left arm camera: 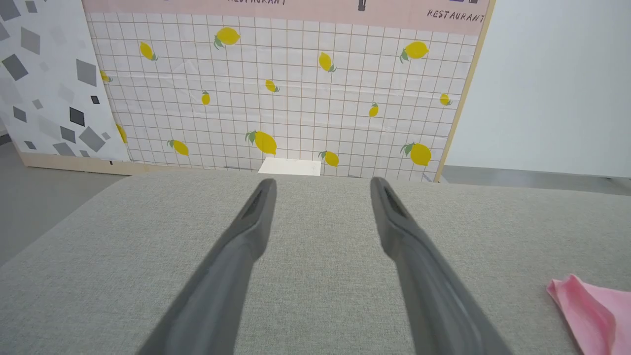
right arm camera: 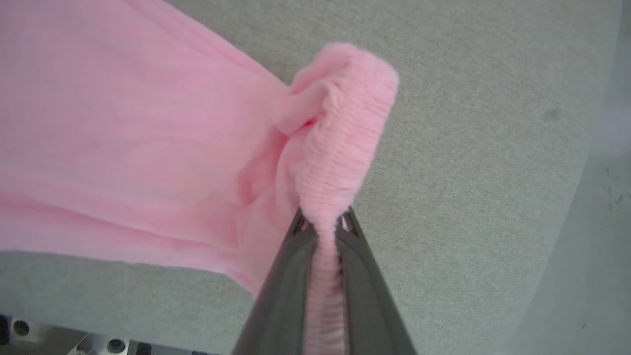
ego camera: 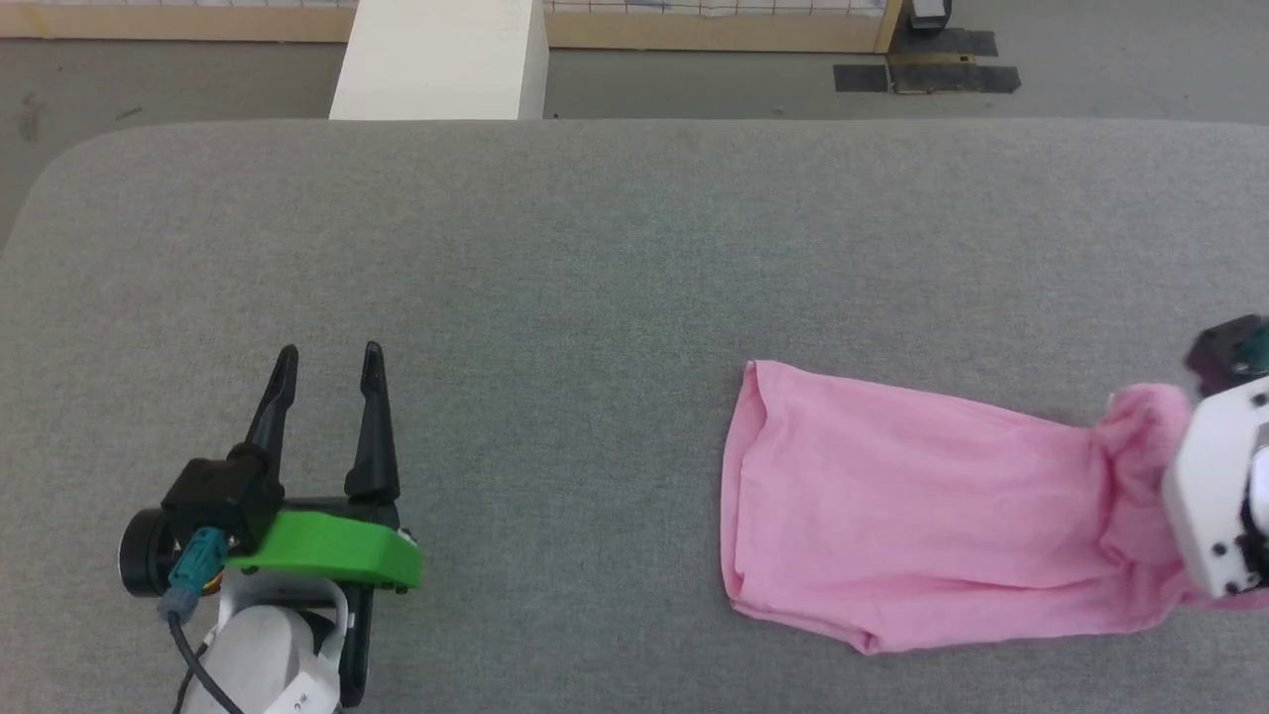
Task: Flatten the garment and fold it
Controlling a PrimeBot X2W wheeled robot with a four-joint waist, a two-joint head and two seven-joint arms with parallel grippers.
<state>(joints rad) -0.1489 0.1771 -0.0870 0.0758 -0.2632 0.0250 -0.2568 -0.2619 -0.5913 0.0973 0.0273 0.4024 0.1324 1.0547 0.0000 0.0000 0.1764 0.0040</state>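
The pink garment (ego camera: 912, 506) lies stretched across the right part of the grey table, its left end flat and its right end bunched and lifted. In the right wrist view my right gripper (right arm camera: 323, 222) is shut on the garment's (right arm camera: 148, 148) gathered edge, which is pinched between the two dark fingers. In the head view that arm's white wrist (ego camera: 1214, 486) covers the grip at the right edge. My left gripper (ego camera: 327, 362) rests at the lower left, open and holding nothing, far from the cloth. In the left wrist view a pink corner of the garment (left arm camera: 591, 310) shows at the lower right, right of the left gripper (left arm camera: 320, 185).
The grey padded table (ego camera: 595, 248) spreads wide between the two grippers. A white block (ego camera: 441, 59) stands beyond its far edge. Behind it is a lemon-patterned tiled wall panel (left arm camera: 296, 88), with grey floor around it.
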